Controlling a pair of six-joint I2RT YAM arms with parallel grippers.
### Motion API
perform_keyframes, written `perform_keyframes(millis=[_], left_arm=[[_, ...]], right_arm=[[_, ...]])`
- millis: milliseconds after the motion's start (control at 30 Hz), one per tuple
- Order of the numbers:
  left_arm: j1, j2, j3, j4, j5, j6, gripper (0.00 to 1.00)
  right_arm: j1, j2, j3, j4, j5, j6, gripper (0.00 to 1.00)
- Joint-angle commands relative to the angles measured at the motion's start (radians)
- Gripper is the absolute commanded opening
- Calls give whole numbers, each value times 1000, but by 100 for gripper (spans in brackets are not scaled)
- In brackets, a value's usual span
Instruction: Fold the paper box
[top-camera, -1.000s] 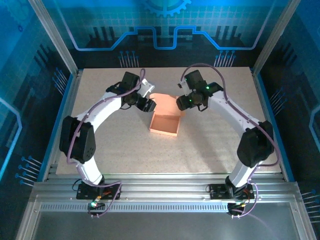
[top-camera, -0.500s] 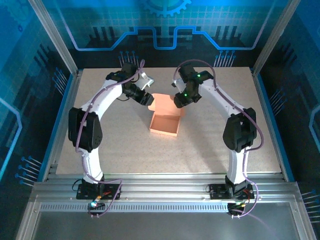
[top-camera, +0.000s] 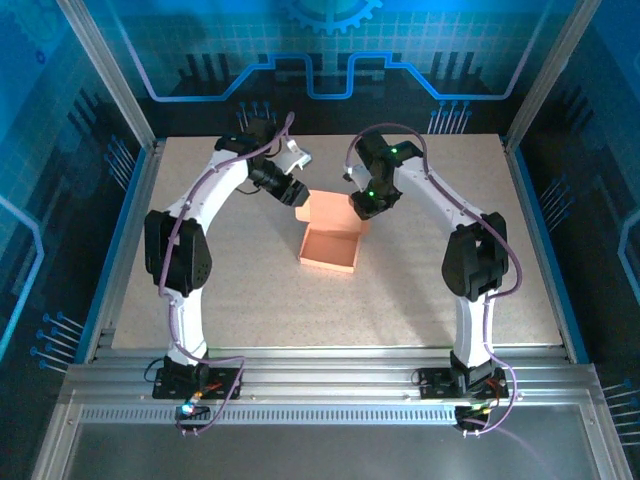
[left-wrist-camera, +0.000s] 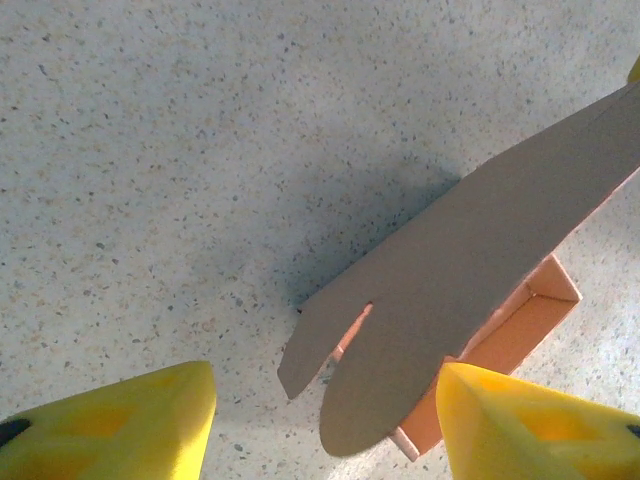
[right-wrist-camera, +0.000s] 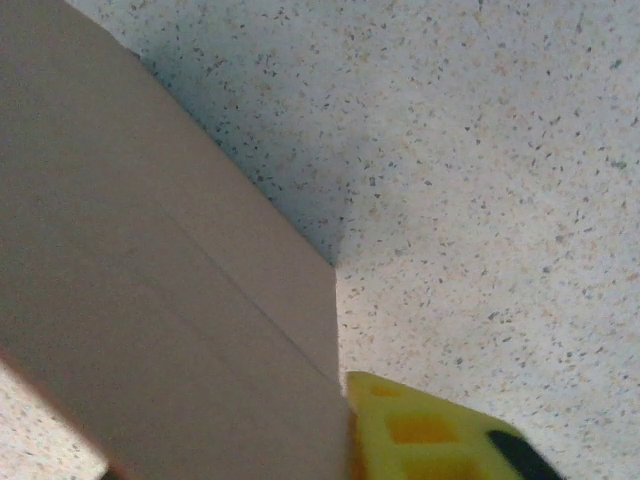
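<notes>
The box sits open side up near the middle of the table, slightly toward the far edge, with both arms reaching in to its far side. Its shallow tray rests flat on the speckled surface, and a long flap stands raised from the far wall. The left gripper hovers just beside the far left corner of the box. From its wrist, the two yellow fingers stand wide apart with nothing held. The rounded, slit end of the flap hangs in the space between them, nearer the right-hand finger, with bare table showing on either side. The right gripper is at the far right corner of the box. From its wrist, a broad creased panel covers the left half of the view, and one yellow finger lies against the panel's lower edge. The opposite finger is hidden behind the cardboard — whether the jaws have closed on the panel cannot be told.
</notes>
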Motion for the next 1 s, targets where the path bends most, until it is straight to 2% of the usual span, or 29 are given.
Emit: perform_keyframes(millis=[0, 167, 300, 400, 467, 533, 633, 767, 967], left_arm=[[-11, 23, 26, -39, 29, 43, 61], [-30, 32, 41, -31, 21, 41, 59], [-47, 29, 28, -11, 11, 26, 56], [-50, 31, 33, -28, -18, 93, 57], [-45, 23, 37, -49, -82, 128, 58], [-18, 11, 46, -69, -102, 145, 60], [39, -22, 32, -59, -42, 135, 64], [61, -57, 4, -45, 33, 193, 77], [31, -21, 82, -80, 76, 281, 78]], right_arm=[[-9, 17, 39, -42, -16, -11, 10], [-9, 8, 39, -39, -11, -11, 2], [-3, -10, 23, -20, -4, -17, 2], [-2, -13, 8, -14, 0, -33, 2], [-3, -13, 3, -17, 10, -47, 1], [-5, -17, -2, -20, 3, -67, 1], [-6, -27, -11, -26, -26, -110, 0], [-21, -58, -44, -25, -93, -191, 0], [-58, -76, -48, -40, -174, -281, 0]])
